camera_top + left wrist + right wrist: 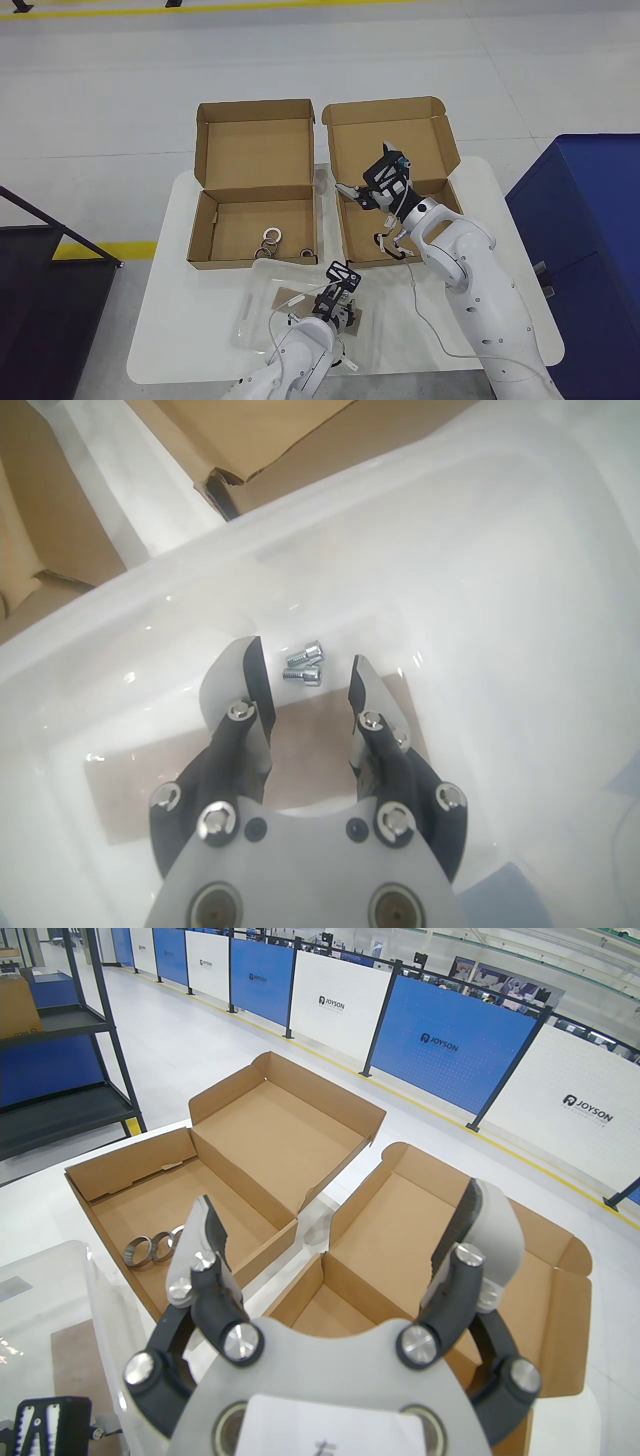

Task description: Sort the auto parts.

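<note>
L gripper [305, 652] jaws open & empty, two bolts [302, 675] between the tips, near tray's [350, 565] box-side edge; bolt axes run jaw to jaw. R gripper [339, 1192], also open, sits over a box [545, 1278], well apart.

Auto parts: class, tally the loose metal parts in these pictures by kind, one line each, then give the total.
Rings: 4
Bolts: 2
Total: 6
</note>
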Available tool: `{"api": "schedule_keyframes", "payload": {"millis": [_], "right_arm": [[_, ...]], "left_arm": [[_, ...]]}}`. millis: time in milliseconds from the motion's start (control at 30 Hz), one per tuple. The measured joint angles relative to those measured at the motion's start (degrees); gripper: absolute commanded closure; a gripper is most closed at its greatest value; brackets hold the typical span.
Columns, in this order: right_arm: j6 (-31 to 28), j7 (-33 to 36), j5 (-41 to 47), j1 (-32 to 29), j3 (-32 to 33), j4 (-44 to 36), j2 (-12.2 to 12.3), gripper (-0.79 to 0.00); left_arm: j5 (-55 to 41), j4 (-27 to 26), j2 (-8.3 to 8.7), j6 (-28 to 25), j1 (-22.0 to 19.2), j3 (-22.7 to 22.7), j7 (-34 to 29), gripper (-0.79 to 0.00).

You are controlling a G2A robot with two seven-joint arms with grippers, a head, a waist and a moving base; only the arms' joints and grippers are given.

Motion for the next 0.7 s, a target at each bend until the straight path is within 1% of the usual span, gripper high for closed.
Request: {"api": "schedule_keyframes", "payload": {"millis": [200,300,367,433,533,700], "right_arm": [[0.00,0.00,0.00,0.00,0.00,0.00,0.00,-0.785],[0.00,0.00,0.00,0.00,0.00,0.00,0.00,-0.785],[0.00,0.00,0.00,0.00,0.00,0.00,0.00,-0.785],[0.00,0.00,0.00,0.00,0.00,0.00,0.00,-0.785],[0.00,0.00,0.00,0.00,0.00,0.00,0.00,-0.785],[0.00,0.00,0.00,0.00,0.00,0.00,0.00,-0.785]], "left_arm": [[-0.13,0.83,-0.43,-0.38,-0.32,-0.15,-0.34,-0.277],[-0.12,1.02,-0.59,-0.59,-0.37,-0.31,-0.51,-0.231],[-0.02,0.99,-0.68,-0.66,-0.30,-0.44,-0.50,-0.225],[0.13,0.88,-0.76,-0.69,-0.14,-0.61,-0.38,-0.188],[0.51,0.81,-0.85,-0.71,0.14,-0.80,-0.18,-0.188],[1.26,0.95,-1.03,-0.75,0.30,-0.98,-0.79,-0.135]]}}
